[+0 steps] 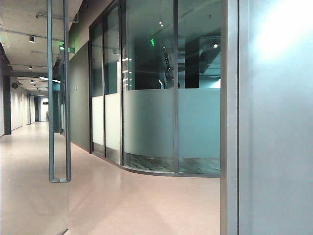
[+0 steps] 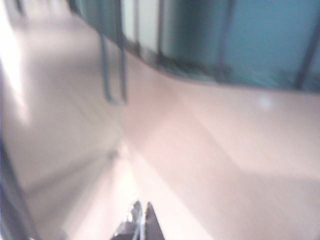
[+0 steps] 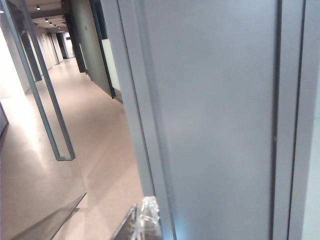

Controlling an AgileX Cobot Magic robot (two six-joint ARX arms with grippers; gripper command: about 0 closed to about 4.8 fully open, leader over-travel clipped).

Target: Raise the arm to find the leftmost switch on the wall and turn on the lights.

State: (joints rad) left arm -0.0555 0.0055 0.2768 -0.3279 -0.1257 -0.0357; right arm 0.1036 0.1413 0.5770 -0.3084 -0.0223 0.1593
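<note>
- Peeking into the left wrist view, the left gripper (image 2: 141, 220) shows only its fingertips, nearly together with nothing between them, above the pale floor (image 2: 210, 150); that view is blurred.
- The right gripper (image 3: 142, 222) hangs just beside a grey wall panel (image 3: 215, 115); whether it is clenched or released cannot be told.
- Neither arm appears in the exterior view, and no switch can be seen on the grey wall (image 1: 279, 137).
- Further off stands a glass door (image 1: 29, 147) with a long handle (image 1: 58, 98).
- Beyond, a frosted glass partition (image 1: 161, 122) curves along the corridor.

Bright corridor glare, dim glass rooms — left wrist view motion-blurred
</note>
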